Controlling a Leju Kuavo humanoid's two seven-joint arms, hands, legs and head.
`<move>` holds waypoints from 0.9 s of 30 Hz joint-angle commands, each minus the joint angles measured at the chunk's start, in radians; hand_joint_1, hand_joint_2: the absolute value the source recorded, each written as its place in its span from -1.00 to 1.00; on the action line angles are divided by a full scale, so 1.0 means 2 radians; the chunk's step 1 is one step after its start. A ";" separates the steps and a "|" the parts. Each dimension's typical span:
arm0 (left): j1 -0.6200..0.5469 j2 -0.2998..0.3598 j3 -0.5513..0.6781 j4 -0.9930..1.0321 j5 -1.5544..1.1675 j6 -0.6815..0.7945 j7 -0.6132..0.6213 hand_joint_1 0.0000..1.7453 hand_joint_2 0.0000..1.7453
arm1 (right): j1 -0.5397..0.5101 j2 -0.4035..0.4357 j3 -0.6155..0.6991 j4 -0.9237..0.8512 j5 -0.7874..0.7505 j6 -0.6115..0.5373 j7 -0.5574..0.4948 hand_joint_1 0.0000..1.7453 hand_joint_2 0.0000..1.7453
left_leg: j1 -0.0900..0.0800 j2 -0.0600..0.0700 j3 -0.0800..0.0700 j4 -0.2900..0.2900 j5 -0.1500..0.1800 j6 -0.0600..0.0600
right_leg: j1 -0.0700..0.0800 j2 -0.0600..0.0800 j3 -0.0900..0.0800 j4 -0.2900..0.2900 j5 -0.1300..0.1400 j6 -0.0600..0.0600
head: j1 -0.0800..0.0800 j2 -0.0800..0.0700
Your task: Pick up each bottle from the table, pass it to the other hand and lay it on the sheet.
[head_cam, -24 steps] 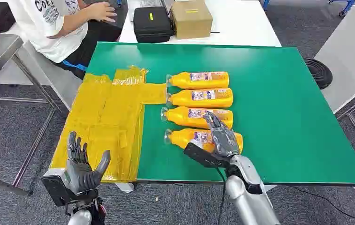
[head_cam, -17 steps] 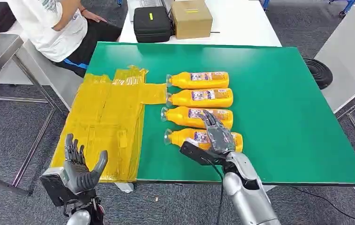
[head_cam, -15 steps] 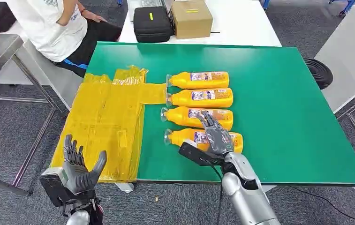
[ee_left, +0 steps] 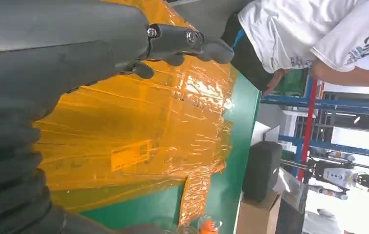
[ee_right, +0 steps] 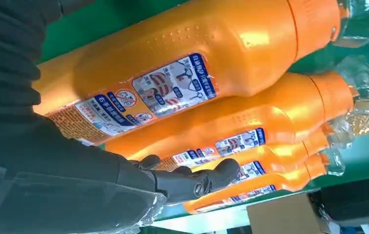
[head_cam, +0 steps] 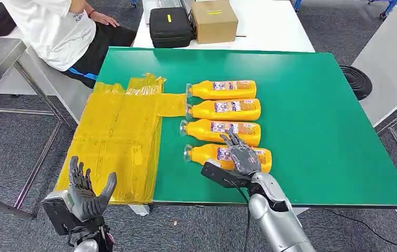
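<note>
Glossy orange plastic bottles [head_cam: 222, 90] with clear caps; crinkled, shiny yellow plastic sheet [head_cam: 117, 136]; smooth matt green worktop [head_cam: 311, 115]; brown cardboard box [head_cam: 213, 20].

The robot has two silver arms with round joints. Each dark grey hand, the left hand [head_cam: 85, 195] and right hand [head_cam: 243, 155], carries a black box at the wrist; a thin black cable [head_cam: 247, 220] hangs beside the right arm.

Lighting: bright, even, overhead; shadows faint. Glare on the crinkled yellow plastic sheet [ee_left: 138, 122] and nearest glossy orange bottle [ee_right: 182, 68]. Focus sharp.
</note>
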 commanded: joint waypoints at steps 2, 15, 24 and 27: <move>-0.006 0.001 0.012 0.017 0.000 0.001 0.007 -1.00 1.00 | -0.017 -0.015 0.007 0.027 -0.010 -0.002 0.014 -1.00 1.00 | 0.000 0.001 0.002 0.000 -0.001 0.000 | 0.001 0.000 0.002 -0.001 -0.001 -0.001 | 0.000 0.000; -0.011 0.000 0.011 0.016 -0.002 -0.003 0.011 -1.00 1.00 | -0.001 -0.022 -0.016 0.000 0.020 0.015 0.041 -1.00 1.00 | 0.000 0.000 0.003 0.000 -0.001 0.000 | 0.001 -0.001 0.003 -0.001 -0.001 -0.002 | 0.000 0.000; -0.013 0.002 0.008 0.018 -0.003 -0.006 0.014 -1.00 1.00 | 0.008 -0.026 -0.021 -0.003 0.030 0.026 0.053 -1.00 1.00 | 0.000 0.000 0.002 0.000 -0.001 0.000 | 0.001 -0.001 0.003 -0.001 -0.001 -0.002 | 0.000 0.000; -0.016 0.004 0.004 0.024 -0.004 -0.007 0.015 -1.00 1.00 | 0.017 -0.031 -0.025 0.003 0.032 0.031 0.056 -1.00 1.00 | 0.000 0.000 0.002 0.000 0.000 0.000 | 0.001 -0.001 0.002 -0.001 -0.001 -0.001 | 0.000 0.000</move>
